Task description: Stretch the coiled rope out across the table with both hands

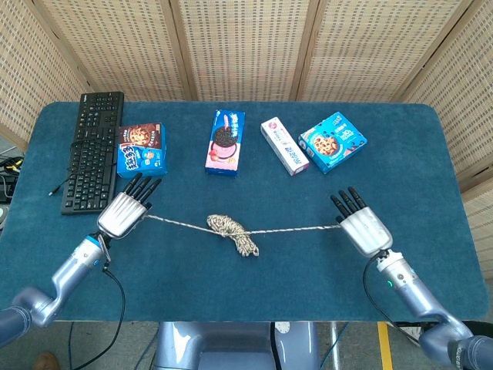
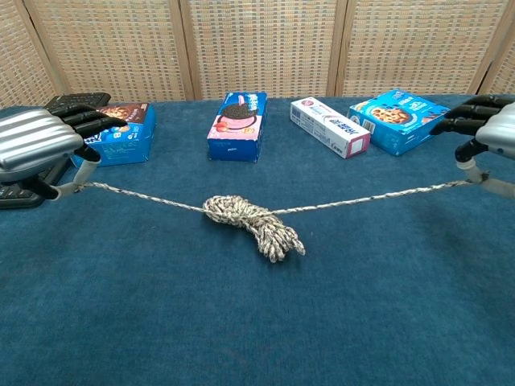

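A speckled beige rope [image 1: 233, 231] [image 2: 253, 224] lies across the blue table, a small bundle of coils still bunched at its middle. Thin strands run from the bundle out to both sides. My left hand [image 1: 123, 213] [image 2: 36, 145] pinches the left end of the rope near the keyboard, its other fingers pointing forward. My right hand [image 1: 363, 228] [image 2: 492, 127] pinches the right end, partly cut off by the frame edge in the chest view. The strands hang taut, slightly above the cloth.
A black keyboard [image 1: 94, 150] lies at the far left. Along the back stand a blue cookie box [image 1: 142, 151], a pink-and-blue cookie box [image 1: 226, 142], a white carton [image 1: 283, 146] and another blue cookie box [image 1: 333, 141]. Wicker screens close off the rear.
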### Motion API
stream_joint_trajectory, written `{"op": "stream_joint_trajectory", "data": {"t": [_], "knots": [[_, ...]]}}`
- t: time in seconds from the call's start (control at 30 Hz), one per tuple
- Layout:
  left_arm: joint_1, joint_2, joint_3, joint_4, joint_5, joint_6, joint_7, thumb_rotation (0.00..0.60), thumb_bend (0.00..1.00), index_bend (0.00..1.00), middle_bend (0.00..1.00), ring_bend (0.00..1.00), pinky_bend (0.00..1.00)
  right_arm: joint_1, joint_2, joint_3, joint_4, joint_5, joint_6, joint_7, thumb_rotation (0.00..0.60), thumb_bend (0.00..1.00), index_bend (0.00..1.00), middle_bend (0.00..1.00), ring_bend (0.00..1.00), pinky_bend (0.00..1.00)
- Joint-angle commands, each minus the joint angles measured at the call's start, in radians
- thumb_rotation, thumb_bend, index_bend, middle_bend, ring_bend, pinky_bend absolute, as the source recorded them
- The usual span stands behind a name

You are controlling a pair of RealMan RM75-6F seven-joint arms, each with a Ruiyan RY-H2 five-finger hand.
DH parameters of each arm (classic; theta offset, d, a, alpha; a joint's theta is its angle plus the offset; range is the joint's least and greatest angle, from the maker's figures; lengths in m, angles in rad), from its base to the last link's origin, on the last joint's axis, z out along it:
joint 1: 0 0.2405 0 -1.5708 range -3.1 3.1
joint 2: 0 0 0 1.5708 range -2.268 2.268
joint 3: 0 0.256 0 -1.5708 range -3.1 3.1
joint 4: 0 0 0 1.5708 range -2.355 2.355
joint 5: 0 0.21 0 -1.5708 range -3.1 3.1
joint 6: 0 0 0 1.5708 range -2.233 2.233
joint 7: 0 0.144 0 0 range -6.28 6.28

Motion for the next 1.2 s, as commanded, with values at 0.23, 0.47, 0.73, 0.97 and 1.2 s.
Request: {"op": "stream_joint_trajectory", "data": {"t": [0.23, 0.47, 0.73, 0.97, 1.2], "knots": [[0.034, -0.023, 0.011, 0.047, -0.012, 0.027, -0.057, 0.600, 0.40, 0.67, 0.00, 0.00, 0.00, -0.017, 0.007, -0.004, 0.023, -0.002, 0.018, 0.027, 0.600, 0.47, 0.65, 0.09, 0.00, 0.00], [0.045, -0.024, 0.008, 0.061, -0.020, 0.039, -0.081, 0.600, 0.33, 0.59, 0.00, 0.00, 0.00, -0.027, 0.008, -0.002, 0.031, -0.001, 0.031, 0.037, 0.600, 0.43, 0.61, 0.08, 0.00, 0.00], [0.084, 0.089, -0.026, -0.167, -0.080, 0.069, -0.156, 0.600, 0.00, 0.00, 0.00, 0.00, 0.00, -0.092, 0.042, 0.047, -0.112, 0.035, 0.160, 0.087, 0.600, 0.00, 0.00, 0.00, 0.00, 0.00], [0.187, 0.273, -0.069, -0.492, -0.163, 0.184, -0.126, 0.600, 0.00, 0.00, 0.00, 0.00, 0.00, -0.184, 0.127, 0.061, -0.283, 0.001, 0.331, 0.206, 0.600, 0.00, 0.00, 0.00, 0.00, 0.00], [0.312, 0.383, -0.014, -0.651, -0.152, 0.300, -0.069, 0.600, 0.00, 0.00, 0.00, 0.00, 0.00, -0.284, 0.166, 0.010, -0.338, -0.019, 0.415, 0.289, 0.600, 0.00, 0.00, 0.00, 0.00, 0.00]]}}
